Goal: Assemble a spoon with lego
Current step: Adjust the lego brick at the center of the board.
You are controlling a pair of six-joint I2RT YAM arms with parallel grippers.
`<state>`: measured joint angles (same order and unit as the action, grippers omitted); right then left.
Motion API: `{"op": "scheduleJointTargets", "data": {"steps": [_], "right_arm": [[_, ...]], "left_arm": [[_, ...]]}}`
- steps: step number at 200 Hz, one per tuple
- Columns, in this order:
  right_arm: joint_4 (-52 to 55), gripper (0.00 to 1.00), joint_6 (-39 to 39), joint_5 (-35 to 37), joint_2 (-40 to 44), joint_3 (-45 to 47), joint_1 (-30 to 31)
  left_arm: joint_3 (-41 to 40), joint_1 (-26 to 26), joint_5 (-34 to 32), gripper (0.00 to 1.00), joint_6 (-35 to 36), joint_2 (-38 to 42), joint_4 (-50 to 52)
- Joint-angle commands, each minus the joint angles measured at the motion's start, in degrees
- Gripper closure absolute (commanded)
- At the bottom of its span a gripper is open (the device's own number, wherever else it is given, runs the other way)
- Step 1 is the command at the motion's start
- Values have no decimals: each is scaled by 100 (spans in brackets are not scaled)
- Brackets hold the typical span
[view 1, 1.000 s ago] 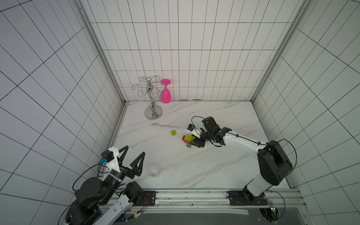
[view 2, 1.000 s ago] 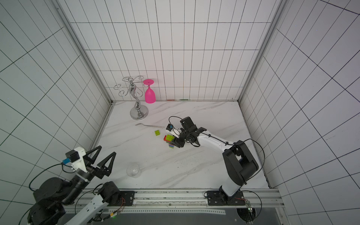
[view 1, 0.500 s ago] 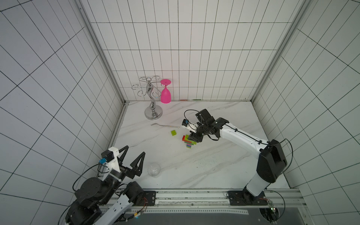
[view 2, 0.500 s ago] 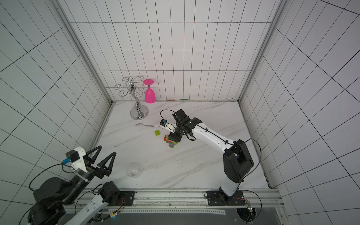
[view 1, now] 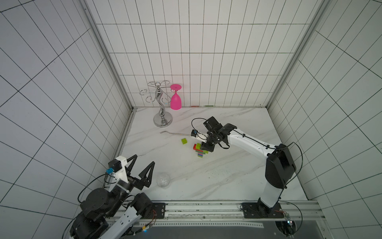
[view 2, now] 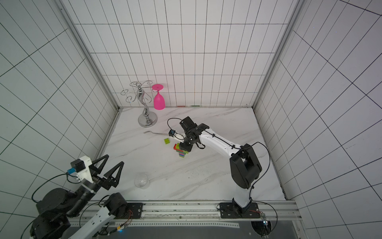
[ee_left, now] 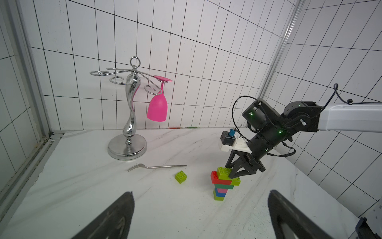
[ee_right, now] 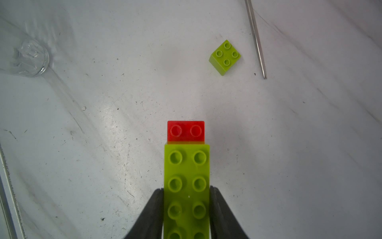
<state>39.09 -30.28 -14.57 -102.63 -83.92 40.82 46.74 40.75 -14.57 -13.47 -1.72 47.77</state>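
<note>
Right arm [view 1: 248, 142] stretches low across the white marble counter [view 1: 227, 175], wrist bent down. Right hand [ee_left: 234, 175] is clamped on the long lime brick [ee_right: 187, 165] topping the spoon [view 1: 201, 152], which stands on end mid-counter. Left arm [view 1: 97, 198] is folded at the front-left corner, left hand [view 1: 144, 160] raised with jaws wide apart. White tiled walls [view 1: 186, 51]. Chrome rack [view 1: 162, 120] with a pink glass [view 1: 176, 102] stands at the back. Clear glass [view 1: 163, 180] near the left hand. Fork [view 1: 174, 133] and loose lime brick [view 1: 184, 141] lie near the spoon.

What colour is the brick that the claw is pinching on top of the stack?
Lime green: the long brick shows best in the right wrist view.
</note>
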Motion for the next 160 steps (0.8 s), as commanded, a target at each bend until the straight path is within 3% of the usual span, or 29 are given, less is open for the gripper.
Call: {"op": "scheduleJointTargets", "data": {"steps": [1, 95, 160], "right_arm": [[259, 70, -99, 208, -177, -287, 92], [459, 98, -164, 622, -420, 41, 251], [318, 100, -74, 1028, -570, 398, 322]], "left_arm": [[-42, -23, 76, 1, 75, 69, -65], [-51, -28, 72, 1, 82, 64, -83], [-48, -32, 81, 1, 94, 64, -92]]}}
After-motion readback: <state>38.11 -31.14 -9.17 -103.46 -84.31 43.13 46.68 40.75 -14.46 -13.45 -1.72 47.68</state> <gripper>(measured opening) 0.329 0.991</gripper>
